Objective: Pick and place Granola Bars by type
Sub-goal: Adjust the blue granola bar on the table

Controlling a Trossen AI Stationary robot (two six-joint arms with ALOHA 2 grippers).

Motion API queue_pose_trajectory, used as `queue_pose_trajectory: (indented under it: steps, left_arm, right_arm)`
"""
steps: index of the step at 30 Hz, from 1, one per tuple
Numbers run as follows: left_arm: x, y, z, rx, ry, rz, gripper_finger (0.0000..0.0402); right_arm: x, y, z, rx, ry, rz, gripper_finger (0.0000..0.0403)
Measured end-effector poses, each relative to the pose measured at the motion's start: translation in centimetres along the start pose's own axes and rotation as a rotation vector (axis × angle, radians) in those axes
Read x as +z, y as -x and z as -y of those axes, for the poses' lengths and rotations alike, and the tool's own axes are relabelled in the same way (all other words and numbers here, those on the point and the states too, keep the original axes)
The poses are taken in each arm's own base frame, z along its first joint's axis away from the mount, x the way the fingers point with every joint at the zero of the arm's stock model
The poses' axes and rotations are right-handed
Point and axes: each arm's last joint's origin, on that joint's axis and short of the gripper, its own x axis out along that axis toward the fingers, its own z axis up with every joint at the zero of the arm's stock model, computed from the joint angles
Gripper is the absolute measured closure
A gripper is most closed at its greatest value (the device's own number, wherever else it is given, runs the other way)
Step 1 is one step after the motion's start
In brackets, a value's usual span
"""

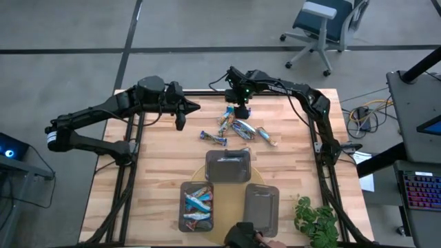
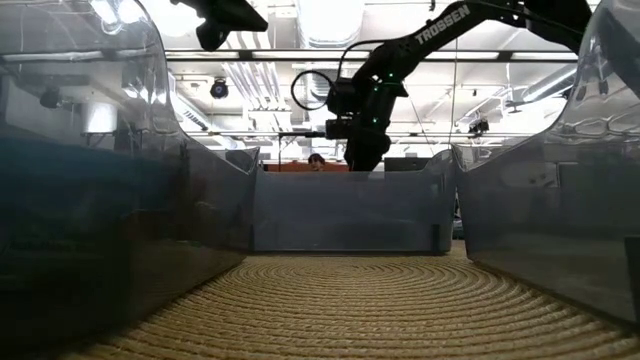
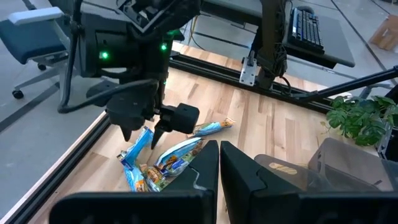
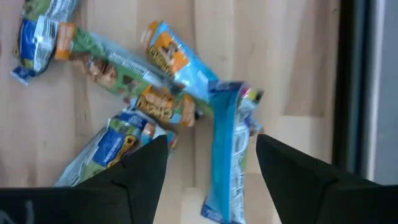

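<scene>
A loose heap of granola bars [image 1: 236,126] in blue and green wrappers lies on the wooden table at the far middle; the same heap of bars [image 4: 124,74] fills the right wrist view. My right gripper [image 1: 240,111] points down over the heap, open. Its fingers stand on either side of a blue bar [image 4: 227,149] that slants up off the heap, and I see no touch. From the left wrist view the right gripper [image 3: 143,132] hovers just above the bars [image 3: 168,158]. My left gripper [image 3: 219,168] is shut, raised at the far left [image 1: 186,110], holding nothing.
Single bars lie apart from the heap [image 1: 213,138] [image 1: 265,136]. Three dark grey trays sit on a round woven mat [image 2: 380,300] nearer the front: one in the middle [image 1: 229,167], one holding several bars [image 1: 196,207], one at the right [image 1: 262,205]. A plant [image 1: 317,220] stands at the near right corner.
</scene>
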Motion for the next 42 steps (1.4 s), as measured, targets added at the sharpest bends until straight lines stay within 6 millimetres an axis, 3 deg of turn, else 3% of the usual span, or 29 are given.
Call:
queue_pose_trajectory:
  steps: [19, 33, 42]
  left_arm:
    - [0.0, 0.0, 0.0, 0.0, 0.009, 0.0, 0.0402]
    - [0.0, 0.0, 0.0, -0.001, 0.008, 0.0, 0.0402]
    - [0.0, 0.0, 0.0, 0.0, 0.008, -0.001, 0.0402]
  right_arm:
    - [-0.2, -1.0, 0.2, -0.013, -0.004, -0.037, 0.0165]
    - [0.4, 4.2, -0.7, -0.081, 0.033, 0.061, 0.0165]
    - [-0.7, 4.5, -1.2, -0.056, -0.064, -0.062, 0.0165]
